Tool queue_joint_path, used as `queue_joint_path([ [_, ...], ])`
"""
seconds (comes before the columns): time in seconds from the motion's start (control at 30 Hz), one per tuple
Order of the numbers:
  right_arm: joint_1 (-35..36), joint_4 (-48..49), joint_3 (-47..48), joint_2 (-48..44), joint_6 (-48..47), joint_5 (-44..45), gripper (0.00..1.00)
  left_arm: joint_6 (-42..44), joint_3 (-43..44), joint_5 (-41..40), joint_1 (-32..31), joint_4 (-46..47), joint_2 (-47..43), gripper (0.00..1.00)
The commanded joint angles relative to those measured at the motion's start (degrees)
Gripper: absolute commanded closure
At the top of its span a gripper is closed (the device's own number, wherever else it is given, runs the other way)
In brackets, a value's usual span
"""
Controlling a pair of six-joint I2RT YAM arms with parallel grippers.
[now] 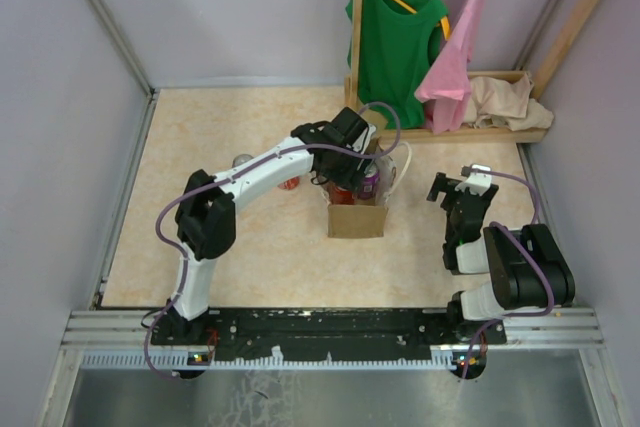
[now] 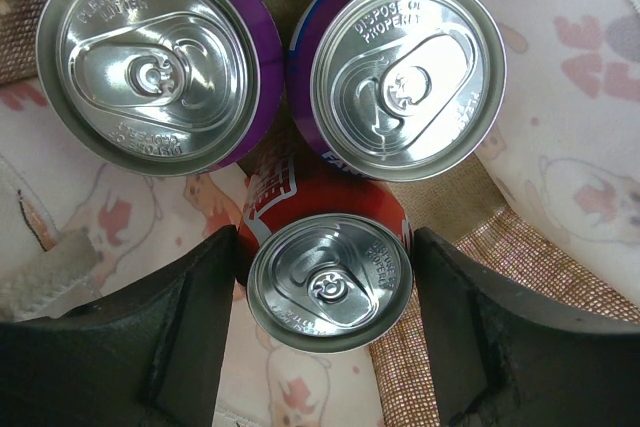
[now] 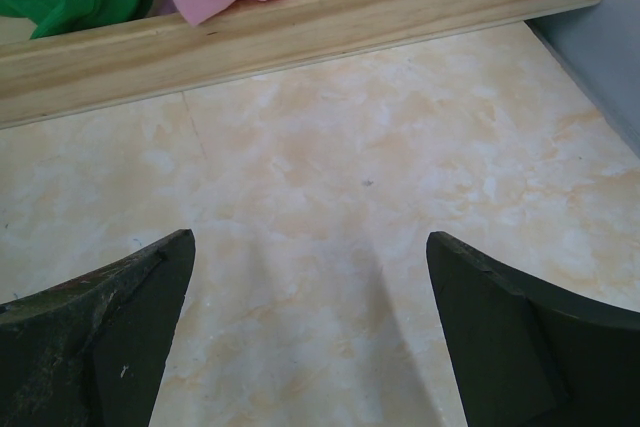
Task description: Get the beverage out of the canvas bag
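Observation:
The tan canvas bag (image 1: 357,219) stands mid-table, a white handle at its right side. In the left wrist view its woven wall (image 2: 520,267) and pale printed lining show. Three upright cans are in it: two purple cans (image 2: 150,57) (image 2: 405,72) and a red can (image 2: 330,282). My left gripper (image 1: 345,172) reaches down into the bag. Its jaws stand on either side of the red can, pressed against its sides (image 2: 326,247). My right gripper (image 1: 462,187) is open and empty over bare table to the right of the bag (image 3: 310,287).
A wooden rack (image 1: 440,132) at the back holds a green shirt (image 1: 395,37), a pink cloth (image 1: 455,62) and a beige cloth (image 1: 510,102). A can (image 1: 241,160) and a red object (image 1: 290,184) sit on the table on either side of the left arm. Grey walls enclose the table.

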Motion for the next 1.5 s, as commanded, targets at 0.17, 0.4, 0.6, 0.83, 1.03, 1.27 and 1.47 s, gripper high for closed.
queue_joint_path([
  [0.17,-0.04,3.51,1.53,0.02,-0.52,0.64,0.01,0.60,1.99,-2.04,0.36,-4.26,3.17,1.00],
  [0.4,-0.04,3.53,1.53,0.03,-0.52,0.65,0.01,2.78,7.06,-3.90,0.09,-6.16,-3.32,1.00],
  [0.6,-0.04,3.51,1.51,0.02,-0.59,0.64,0.01,3.54,7.41,-0.87,0.16,-2.95,-9.91,1.00],
  [0.83,-0.05,3.52,1.53,0.03,-0.53,0.59,0.01,4.35,10.17,1.42,-0.95,-3.40,-12.42,1.00],
  [1.03,-0.06,3.54,1.53,0.03,-0.54,0.62,0.01,6.04,10.21,0.91,-1.05,2.77,-16.91,1.00],
  [1.27,-0.05,3.48,1.53,0.03,-0.56,0.60,0.01,8.00,14.39,-3.22,-1.05,6.72,-20.90,1.00],
  [1.47,-0.04,3.50,1.52,0.03,-0.53,0.67,0.01,10.14,17.17,-11.73,-0.23,8.48,-24.88,1.00],
])
